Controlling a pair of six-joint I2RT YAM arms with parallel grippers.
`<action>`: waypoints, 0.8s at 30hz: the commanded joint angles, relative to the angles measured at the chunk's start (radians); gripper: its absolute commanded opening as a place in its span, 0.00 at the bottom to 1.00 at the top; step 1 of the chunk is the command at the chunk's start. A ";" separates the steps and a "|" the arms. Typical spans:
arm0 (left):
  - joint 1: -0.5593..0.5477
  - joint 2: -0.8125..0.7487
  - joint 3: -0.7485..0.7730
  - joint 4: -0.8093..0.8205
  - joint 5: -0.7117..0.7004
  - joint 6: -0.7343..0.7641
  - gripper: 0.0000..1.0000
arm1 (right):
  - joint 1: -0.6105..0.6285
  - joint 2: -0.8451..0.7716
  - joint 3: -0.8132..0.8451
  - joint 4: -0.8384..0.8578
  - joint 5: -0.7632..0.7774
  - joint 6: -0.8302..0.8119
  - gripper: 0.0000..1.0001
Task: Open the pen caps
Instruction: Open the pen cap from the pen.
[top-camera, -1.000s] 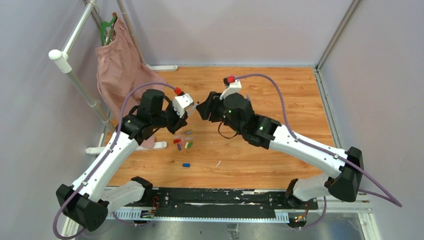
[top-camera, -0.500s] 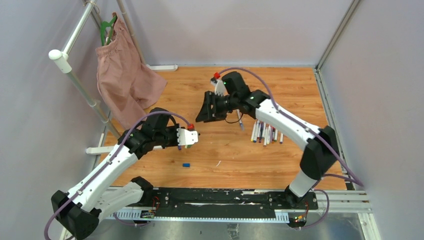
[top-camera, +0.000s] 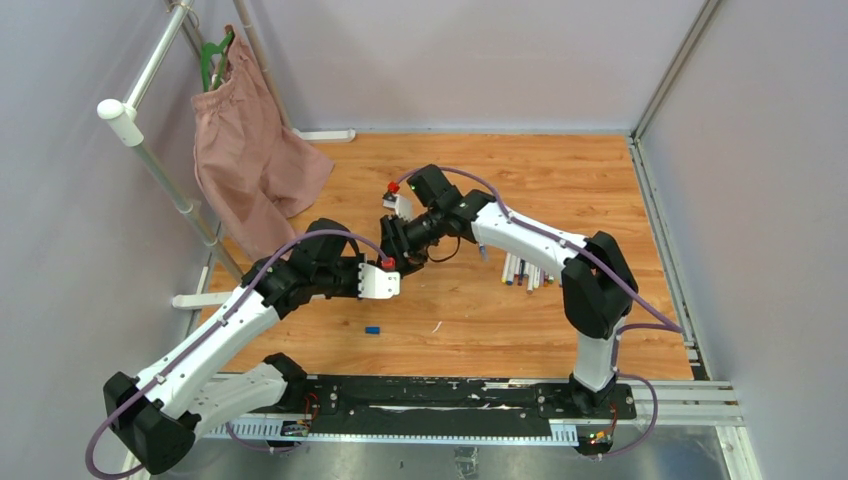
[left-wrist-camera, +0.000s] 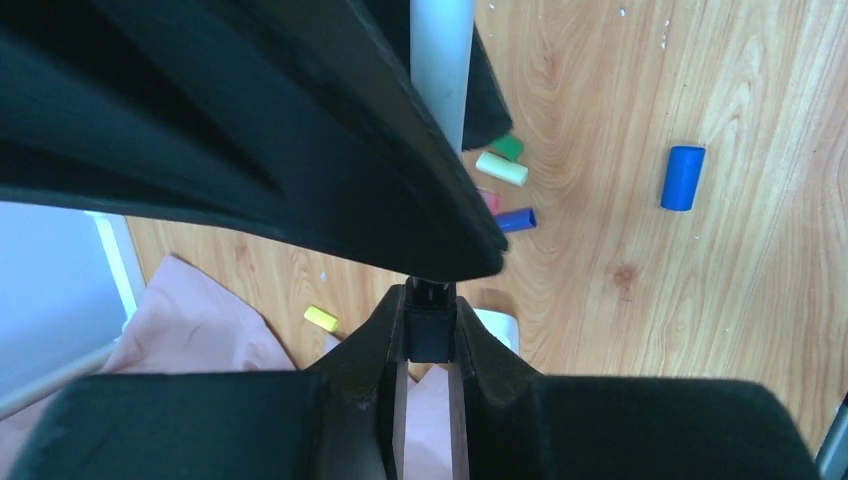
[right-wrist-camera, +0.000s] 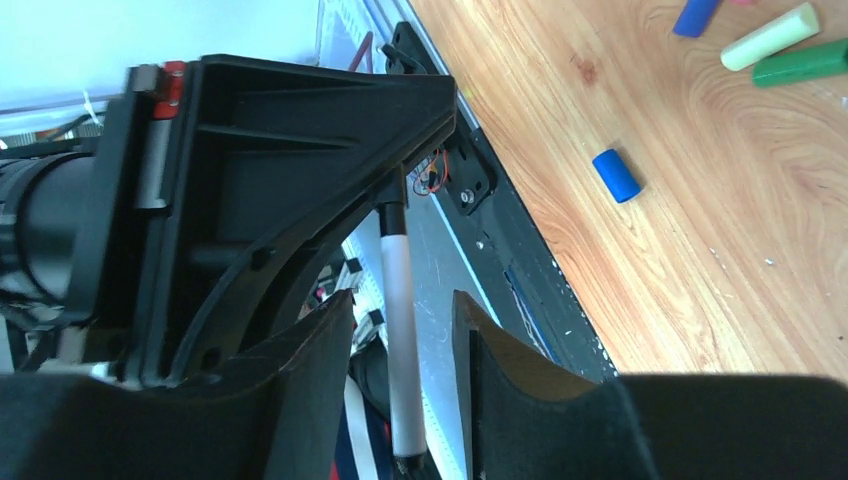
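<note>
Nearest the arm bases, on the wooden table (top-camera: 600, 190), we list one blue cap (top-camera: 372, 329): a short, stubby cylinder on its side, well apart from the others.

Next, the left gripper (left-wrist-camera: 430, 305): its fingers are pinched tight on a black cap (left-wrist-camera: 430, 335), a small dark block at the end of a white pen barrel (right-wrist-camera: 402, 320).

Meeting it tip to tip, the right gripper (right-wrist-camera: 400, 300): jaws parted, one on each side of the barrel, with a sliver of gap showing on both sides.

Under the two grippers, we note a cluster of loose caps, all lying flat:
- cream cap (left-wrist-camera: 501, 168)
- green cap (left-wrist-camera: 507, 147), just beside the cream one
- pink cap (left-wrist-camera: 490, 202), partly hidden
- dark blue cap (left-wrist-camera: 517, 219)
- yellow cap (left-wrist-camera: 321, 318), apart from the cluster and near the cloth's edge

Off to the right, a row of pens (top-camera: 525, 268) lies side by side.

Farthest, a pink cloth (top-camera: 250, 150) hangs from a white rack (top-camera: 150, 70).
</note>
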 joint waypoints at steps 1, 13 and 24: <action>-0.011 0.004 0.004 -0.008 -0.012 0.021 0.00 | 0.028 0.057 0.027 0.007 -0.075 0.029 0.42; -0.012 0.042 -0.046 0.022 -0.157 0.126 0.00 | 0.000 -0.069 -0.186 0.014 -0.078 -0.011 0.00; -0.011 0.190 -0.077 0.181 -0.216 0.082 0.00 | -0.137 -0.362 -0.552 -0.026 0.061 -0.073 0.00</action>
